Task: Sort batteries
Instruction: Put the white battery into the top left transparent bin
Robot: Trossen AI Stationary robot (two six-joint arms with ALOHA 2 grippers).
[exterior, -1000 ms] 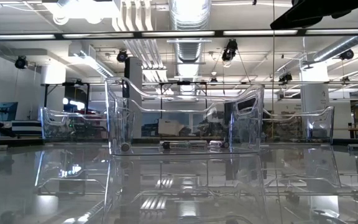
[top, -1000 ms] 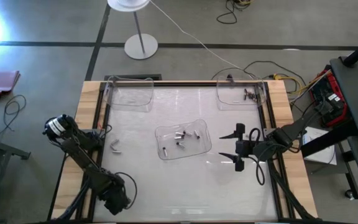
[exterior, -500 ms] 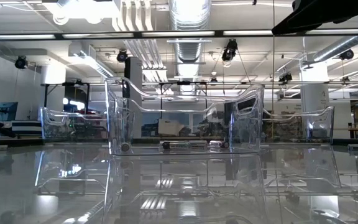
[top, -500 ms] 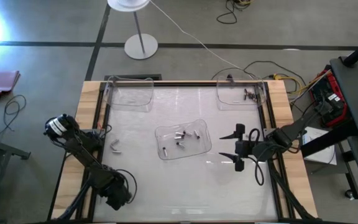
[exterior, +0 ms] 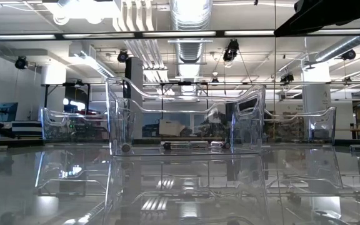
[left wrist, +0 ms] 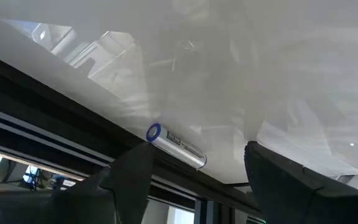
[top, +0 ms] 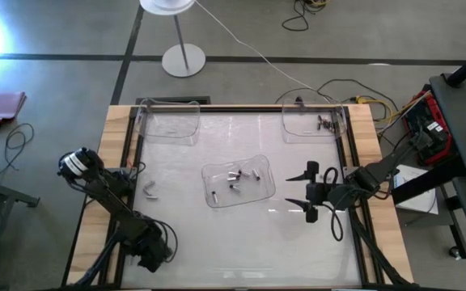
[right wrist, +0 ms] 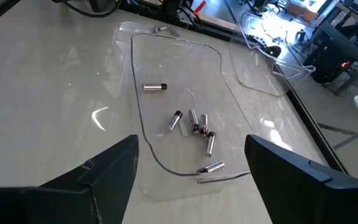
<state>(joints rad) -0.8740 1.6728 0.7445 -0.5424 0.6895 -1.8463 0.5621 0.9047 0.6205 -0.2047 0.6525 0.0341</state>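
Right end effector (top: 309, 191) hovers over the tabletop (top: 241, 234) w/ fingers spread wide and nothing between them, aimed at the middle tray (top: 238, 182) just ahead of its tips. Batteries (right wrist: 194, 127) lie loose in that tray: a small cluster straight ahead of the fingers, one apart farther on, one near the closest rim; a few more batteries sit in the far tray (top: 314, 123), off to one side and well beyond this end effector. Left end effector (left wrist: 194, 171) is low at the near left edge of the tabletop, fingers also spread, empty; one lone battery (left wrist: 176, 147) lies just ahead of it, between the tips and close to the dark edge rail. Step in hand, as I judge it: pick the lone battery by the edge rail with the left end effector. To do it well: line fingers across the cylinder's short axis, close gently since it'll roll; the edge rail is close, so keep clearance. No brand, label or writing readable anywhere; the lone battery shows a blue end ring only.
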